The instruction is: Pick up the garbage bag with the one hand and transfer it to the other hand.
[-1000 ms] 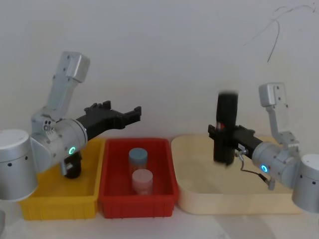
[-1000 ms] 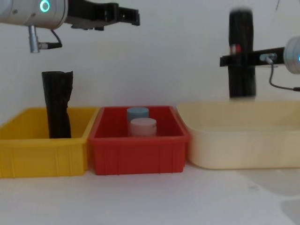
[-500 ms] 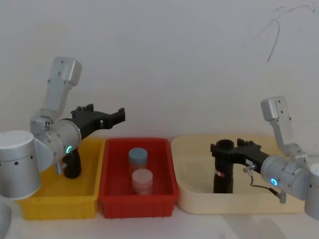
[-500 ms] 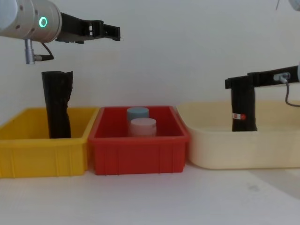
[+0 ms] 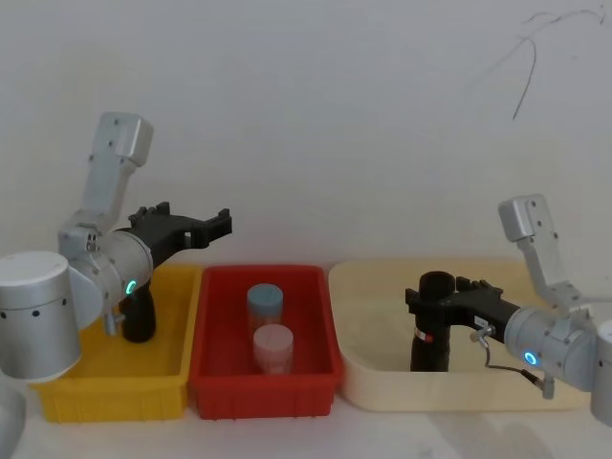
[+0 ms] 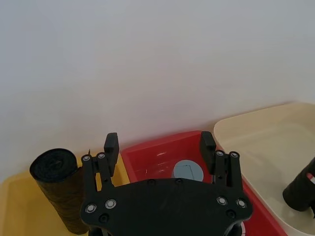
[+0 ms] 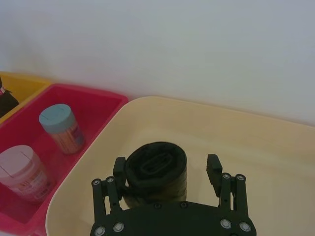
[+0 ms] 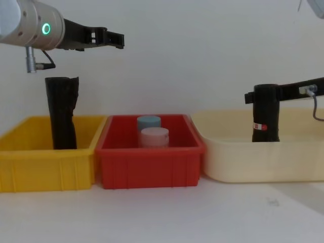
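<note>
The garbage bag (image 5: pixel 432 330), a black roll with a red-and-white sticker, stands upright on the floor of the cream tray (image 5: pixel 459 390). My right gripper (image 5: pixel 419 293), on the blue-ringed arm, is open around the bag's top. In the right wrist view the bag (image 7: pixel 156 169) sits between the spread fingers (image 7: pixel 213 167) with a gap on one side. From the chest the bag (image 8: pixel 266 115) rises above the tray wall, with the right gripper (image 8: pixel 249 96) at its top. My left gripper (image 5: pixel 222 223), on the green-ringed arm, hangs open and empty above the yellow bin (image 5: pixel 105 397).
A second black roll (image 5: pixel 139 316) with a ragged top stands in the yellow bin. The red bin (image 5: pixel 263 390) between the two holds a blue-lidded jar (image 5: pixel 265 304) and a pink-lidded jar (image 5: pixel 273 346). A white wall runs close behind.
The right gripper brought the bag down from mid-air into the cream tray and opened its fingers. The left gripper drew back to the left and a little lower.
</note>
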